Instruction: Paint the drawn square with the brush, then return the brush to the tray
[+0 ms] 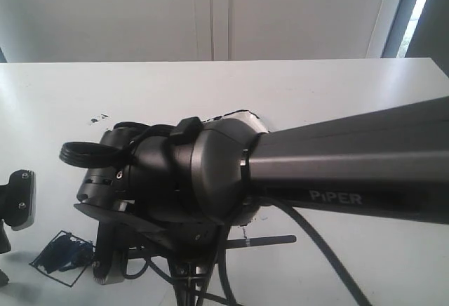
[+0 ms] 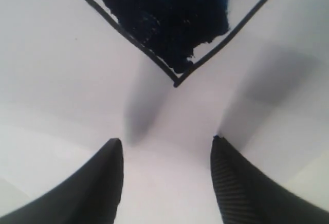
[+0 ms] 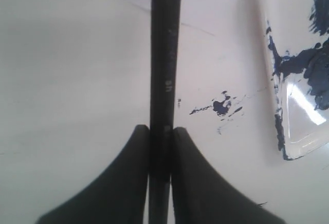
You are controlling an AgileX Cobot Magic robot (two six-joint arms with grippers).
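A white table [image 1: 337, 88] fills the scene. Most of the exterior view is taken up by the dark right arm [image 1: 351, 165], which reaches across from the right to the left half of the table. Behind its wrist only a sliver of the tray [image 1: 237, 115] is seen. In the right wrist view one rounded corner of the tray [image 3: 295, 131] is shown, smeared with dark blue paint and lying well to one side of the brush.

The drawn square [image 1: 63, 251] lies at the near left of the table, beside the right arm's wrist. In the left wrist view the drawn square [image 2: 169, 23] is largely filled with blue-black paint, with white margins left along its black lines.

The brush [image 3: 165, 54] is pinched by its thin black shaft in the right gripper [image 3: 161, 129], both fingers pressed against it. The shaft runs straight out past the fingertips, and its tip is not in view. A thin dark rod under the arm in the exterior view is possibly the same shaft, though this cannot be settled.

The left gripper [image 2: 165, 140] is spread wide and holds nothing. It is held over bare table just beside a corner of the square.

A few small blue paint specks [image 3: 222, 106] are scattered on the table between brush and tray.
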